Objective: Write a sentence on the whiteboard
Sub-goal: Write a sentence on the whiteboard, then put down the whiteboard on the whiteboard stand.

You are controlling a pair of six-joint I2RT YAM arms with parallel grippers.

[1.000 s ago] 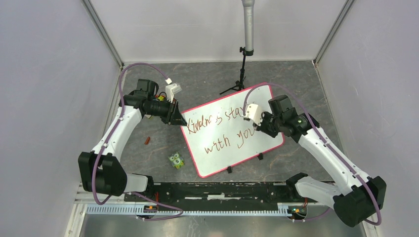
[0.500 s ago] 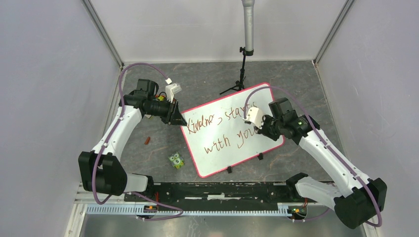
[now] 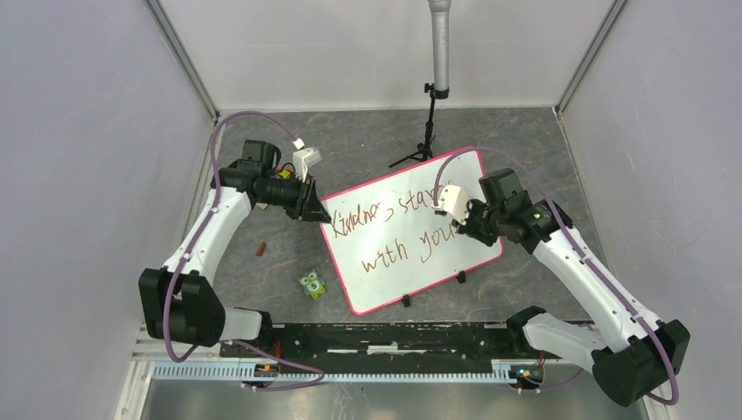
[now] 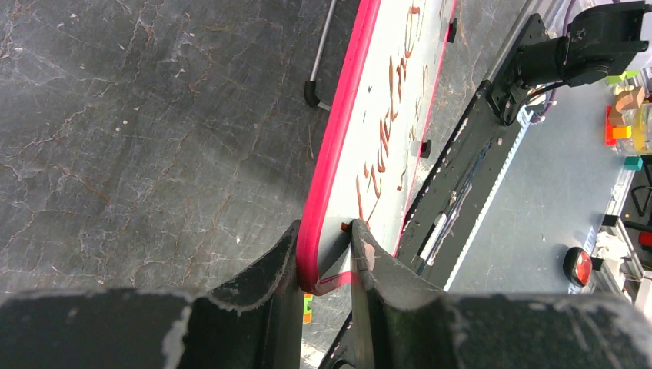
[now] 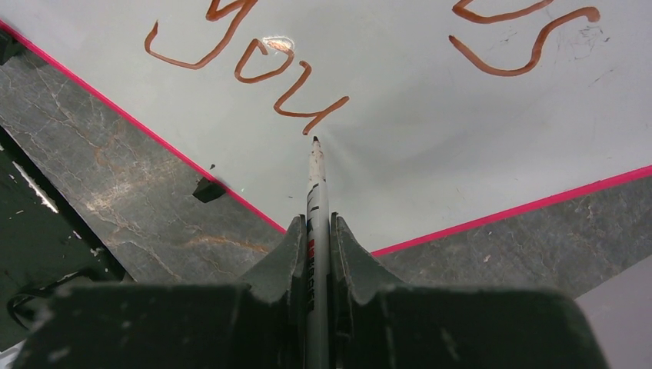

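The whiteboard [image 3: 420, 271] lies tilted on the dark table, red-pink framed, on small black feet. The sentence [image 3: 389, 223] runs across it in two brownish-red lines. My left gripper [image 3: 317, 213] is shut on the board's left corner; in the left wrist view its fingers [image 4: 327, 234] pinch the red frame [image 4: 338, 131] from both sides. My right gripper [image 3: 461, 226] hangs over the board's right part, shut on a slim white marker [image 5: 316, 192]. The marker's tip points at the whiteboard [image 5: 430, 154] just past the last stroke of "you" [image 5: 261, 69]; whether it touches is unclear.
A small green owl toy [image 3: 311, 284] stands near the board's lower left edge. A little red-brown piece [image 3: 261, 249] lies left of it. A black tripod stand [image 3: 426, 140] rises behind the board. A black rail [image 3: 385, 337] runs along the near edge.
My right gripper with the marker has shifted slightly to the right at the end of the second line. The left arm and the board have not moved.
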